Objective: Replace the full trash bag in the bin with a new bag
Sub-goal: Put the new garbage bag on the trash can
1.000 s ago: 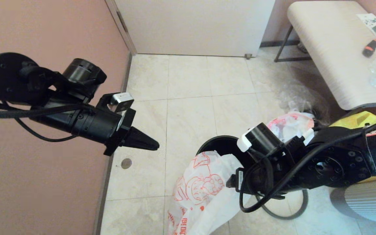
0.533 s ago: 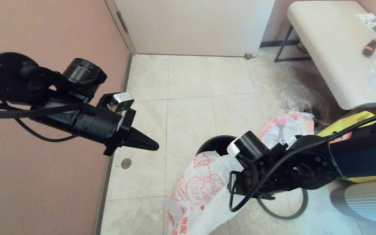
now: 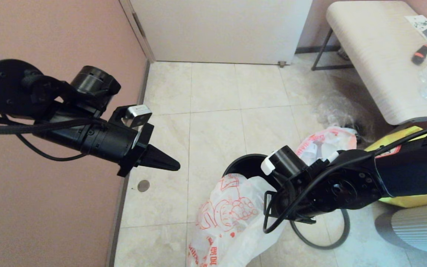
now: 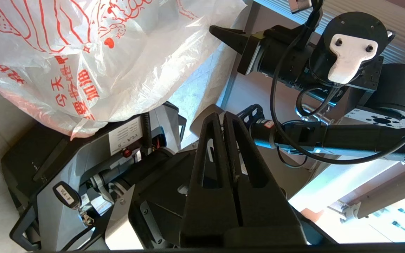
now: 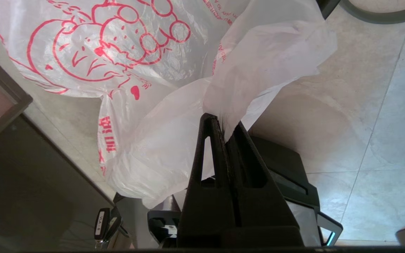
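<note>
The new bag (image 3: 228, 215), white with a red line-drawn figure, hangs over the near side of the black bin (image 3: 241, 166). It also fills much of the right wrist view (image 5: 118, 70). My right gripper (image 5: 223, 121) is shut on a fold of its plain white edge; the head view hides those fingers behind the wrist. The grey hoop rim (image 3: 328, 243) lies on the floor under my right arm. The lumpy full trash bag (image 3: 324, 142) sits just beyond the bin. My left gripper (image 3: 174, 165) hovers shut and empty at the left, away from the bin.
A pink wall runs along the left and a white door stands at the back. A pale bench (image 3: 376, 55) with small items stands at the back right. A clear plastic bag (image 3: 337, 107) and a yellow tote (image 3: 406, 135) lie near it. A round floor drain (image 3: 143, 185) sits by the wall.
My right arm has shifted a little to the left, carrying the new bag's edge with it, and the bag now hangs slightly lower. The left arm has not moved.
</note>
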Motion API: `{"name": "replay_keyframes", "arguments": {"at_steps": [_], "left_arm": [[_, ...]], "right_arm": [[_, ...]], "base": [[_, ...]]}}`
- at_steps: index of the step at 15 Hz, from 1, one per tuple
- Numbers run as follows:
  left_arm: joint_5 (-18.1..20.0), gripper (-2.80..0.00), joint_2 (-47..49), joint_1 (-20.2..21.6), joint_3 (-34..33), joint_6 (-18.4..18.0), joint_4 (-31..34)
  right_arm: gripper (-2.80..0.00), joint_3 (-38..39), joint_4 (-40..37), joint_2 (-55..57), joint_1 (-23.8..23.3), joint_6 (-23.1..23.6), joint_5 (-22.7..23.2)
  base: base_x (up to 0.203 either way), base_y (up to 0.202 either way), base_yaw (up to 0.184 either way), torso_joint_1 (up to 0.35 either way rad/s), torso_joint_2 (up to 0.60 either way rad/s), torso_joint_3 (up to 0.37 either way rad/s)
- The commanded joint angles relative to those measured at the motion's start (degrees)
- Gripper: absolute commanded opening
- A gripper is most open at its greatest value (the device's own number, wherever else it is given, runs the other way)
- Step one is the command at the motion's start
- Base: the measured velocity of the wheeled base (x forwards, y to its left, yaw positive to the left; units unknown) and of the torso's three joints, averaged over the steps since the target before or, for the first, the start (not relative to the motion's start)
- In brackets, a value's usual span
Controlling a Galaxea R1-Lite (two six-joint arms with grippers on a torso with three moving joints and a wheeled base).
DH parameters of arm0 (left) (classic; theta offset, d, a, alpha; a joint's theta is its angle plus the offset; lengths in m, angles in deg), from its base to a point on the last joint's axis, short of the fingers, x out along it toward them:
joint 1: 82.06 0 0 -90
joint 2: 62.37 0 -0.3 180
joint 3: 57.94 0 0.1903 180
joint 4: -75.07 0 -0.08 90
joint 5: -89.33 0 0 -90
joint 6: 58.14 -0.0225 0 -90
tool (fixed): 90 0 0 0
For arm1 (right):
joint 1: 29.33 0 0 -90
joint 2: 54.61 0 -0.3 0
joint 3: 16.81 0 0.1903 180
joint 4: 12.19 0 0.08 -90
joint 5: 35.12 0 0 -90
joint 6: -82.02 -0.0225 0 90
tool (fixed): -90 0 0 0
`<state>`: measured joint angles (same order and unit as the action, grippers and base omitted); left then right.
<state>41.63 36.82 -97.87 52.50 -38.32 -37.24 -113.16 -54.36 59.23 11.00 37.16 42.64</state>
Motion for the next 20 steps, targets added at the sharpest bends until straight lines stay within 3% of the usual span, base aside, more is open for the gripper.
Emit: {"name": "replay_keyframes", "arguments": {"at_steps": [1,3,6,13,16,20], "left_arm": [[0.24,-2.80,-0.05,-0.01,0.02,0.13,0.24],[0.24,-2.80,0.12,-0.01,0.02,0.22,0.24],[0.24,-2.80,0.19,-0.01,0.11,0.27,0.24],[0.24,-2.80,0.39,1.57,0.81,1.09,-0.56],[0.33,-2.80,0.21,1.57,0.90,2.06,-0.64],[0.33,-2.80,0.21,1.57,0.90,2.15,-0.64]], "right_arm": [[-2.80,0.02,-0.08,-0.30,-0.07,-0.19,-0.10],[-2.80,-1.31,0.26,-1.16,-0.20,0.10,-0.15],[-2.80,-9.14,0.41,2.33,-2.35,1.00,-0.12],[-2.80,-35.55,0.13,30.96,-9.40,2.24,-0.10],[-2.80,-40.47,8.00,39.32,-10.36,8.95,-0.35],[-2.80,-40.76,11.57,42.45,-12.85,15.50,-5.44]], "base": [[0.000,0.000,0.000,0.000,0.00,0.000],[0.000,0.000,0.000,0.000,0.00,0.000],[0.000,0.000,0.000,0.000,0.00,0.000],[0.000,0.000,0.000,0.000,0.00,0.000],[0.000,0.000,0.000,0.000,0.00,0.000],[0.000,0.000,0.000,0.000,0.00,0.000]]}}
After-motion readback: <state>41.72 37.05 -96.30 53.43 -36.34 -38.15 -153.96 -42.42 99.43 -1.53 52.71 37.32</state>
